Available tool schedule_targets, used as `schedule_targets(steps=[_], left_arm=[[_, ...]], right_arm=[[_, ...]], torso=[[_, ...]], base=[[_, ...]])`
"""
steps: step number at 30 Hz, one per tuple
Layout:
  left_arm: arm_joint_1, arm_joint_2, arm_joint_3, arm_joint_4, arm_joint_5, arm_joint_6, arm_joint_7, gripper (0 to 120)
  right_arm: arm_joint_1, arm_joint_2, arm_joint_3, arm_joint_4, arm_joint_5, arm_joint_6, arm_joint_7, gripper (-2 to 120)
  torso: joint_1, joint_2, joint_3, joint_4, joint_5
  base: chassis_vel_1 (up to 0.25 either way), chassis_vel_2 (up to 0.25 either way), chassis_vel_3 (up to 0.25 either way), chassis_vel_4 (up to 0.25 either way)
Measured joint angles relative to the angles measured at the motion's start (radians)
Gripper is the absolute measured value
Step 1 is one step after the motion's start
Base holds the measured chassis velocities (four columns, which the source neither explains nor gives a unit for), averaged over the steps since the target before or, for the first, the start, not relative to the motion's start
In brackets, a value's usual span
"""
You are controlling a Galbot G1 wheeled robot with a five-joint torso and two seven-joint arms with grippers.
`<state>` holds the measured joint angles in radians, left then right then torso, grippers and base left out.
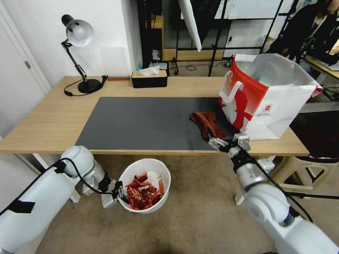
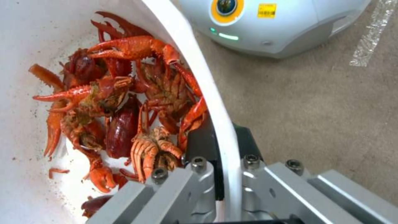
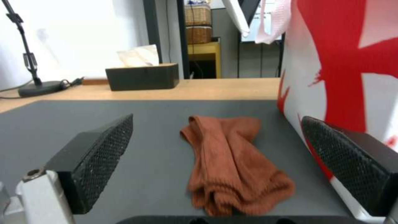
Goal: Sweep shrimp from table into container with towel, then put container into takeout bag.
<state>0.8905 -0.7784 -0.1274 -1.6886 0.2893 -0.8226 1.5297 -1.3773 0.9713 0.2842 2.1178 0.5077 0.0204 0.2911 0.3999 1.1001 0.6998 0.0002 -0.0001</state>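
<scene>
Red-orange shrimp [image 1: 143, 192] fill the white container [image 1: 160, 176], held below the tabletop's [image 1: 42, 120] near edge by the left hand [image 1: 114, 197] clamped on its rim, while the right hand [image 1: 217, 141] hangs open over the rust-red towel [image 1: 204, 123] beside the takeout bag [image 1: 268, 102].

A black desk lamp [image 1: 78, 53] with a silver shade stands at the far left, its cord [image 1: 72, 88] curling beside the base. A black tissue box [image 1: 149, 78] sits farther right, white tissue [image 1: 149, 70] poking out. Brownish-grey concrete [image 1: 197, 208] covers the floor.
</scene>
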Motion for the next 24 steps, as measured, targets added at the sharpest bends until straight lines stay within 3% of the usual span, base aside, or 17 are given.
schedule_targets(steps=[7,11,15,24], left_arm=[[0.063,0.044,-0.028,-0.124,-0.033,0.0,0.0,0],[0.154,0.074,-0.088,-0.237,-0.071,0.003,0.0,0],[0.2,0.1,-0.119,-0.303,-0.097,0.012,0.0,0],[0.173,0.179,-0.155,-0.346,-0.168,0.046,0.0,0]], right_arm=[[-0.115,0.058,0.04,0.031,-0.122,0.065,-0.029,100],[-0.178,0.099,0.064,0.041,-0.177,0.103,-0.046,100],[-0.231,0.122,0.099,0.044,-0.216,0.131,-0.056,100],[-0.306,0.131,0.141,0.06,-0.237,0.177,-0.09,100]], torso=[[0.0,0.0,0.0,-0.0002,0.0001],[0.0,0.0,0.0,-0.0002,-0.0001],[0.0,0.0,0.0,0.0,-0.0004],[0.0,0.0,0.0,-0.0002,0.0]], base=[[0.0,0.0,0.0,0.0],[0.0,0.0,0.0,0.0],[0.0,0.0,0.0,0.0],[0.0,0.0,0.0,0.0]])
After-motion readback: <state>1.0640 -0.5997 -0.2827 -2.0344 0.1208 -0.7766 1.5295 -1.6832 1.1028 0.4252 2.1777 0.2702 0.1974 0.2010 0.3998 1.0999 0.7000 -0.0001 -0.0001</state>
